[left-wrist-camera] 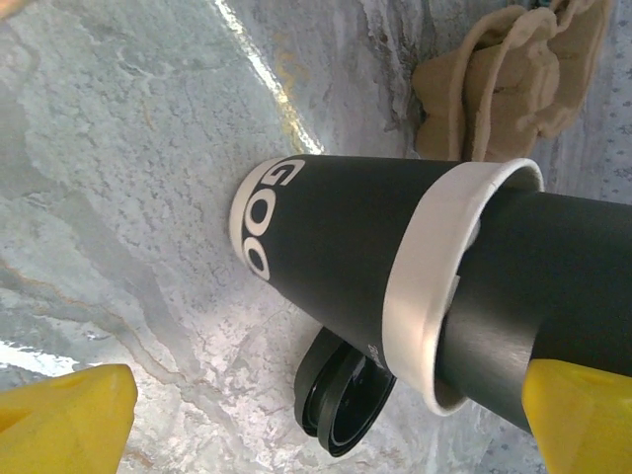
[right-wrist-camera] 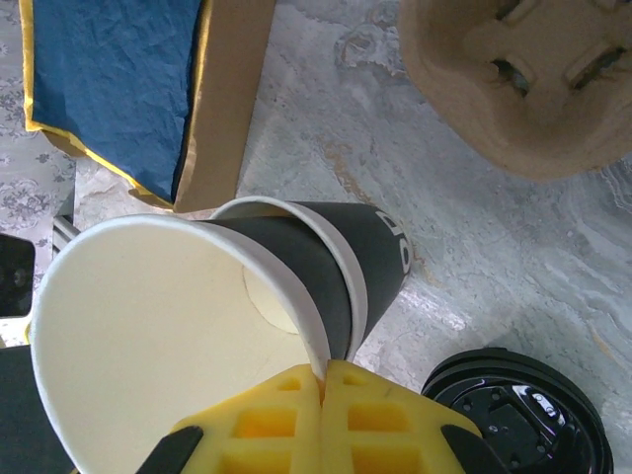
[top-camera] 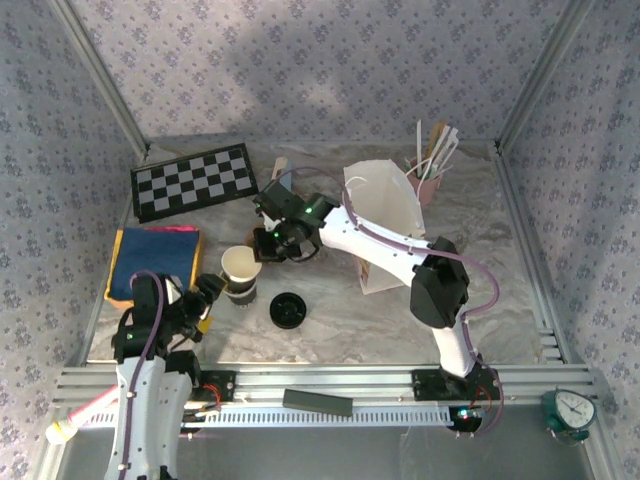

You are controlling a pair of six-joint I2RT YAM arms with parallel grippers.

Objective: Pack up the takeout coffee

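Two lidless dark-sided paper cups are nested on the marble table. My right gripper (right-wrist-camera: 323, 370) (top-camera: 264, 247) is shut on the white rim of the inner cup (right-wrist-camera: 148, 326) (top-camera: 238, 263), which is tilted and partly raised out of the outer cup (right-wrist-camera: 380, 257) (left-wrist-camera: 336, 237) (top-camera: 243, 293). My left gripper (left-wrist-camera: 321, 425) (top-camera: 209, 293) is open just left of the cups, its yellow fingertips (left-wrist-camera: 59, 420) spread wide on either side. A loose black lid (top-camera: 288, 309) (left-wrist-camera: 341, 405) (right-wrist-camera: 518, 415) lies right of the cups. The takeout coffee is these cups with the lid.
A pulp cup carrier (right-wrist-camera: 523, 89) (left-wrist-camera: 504, 79) sits behind the cups. An open paper bag (top-camera: 385, 210) stands at the right, with a holder of stirrers (top-camera: 430, 165) behind it. A chessboard (top-camera: 193, 181) and a blue cloth on a box (top-camera: 150, 260) lie at the left.
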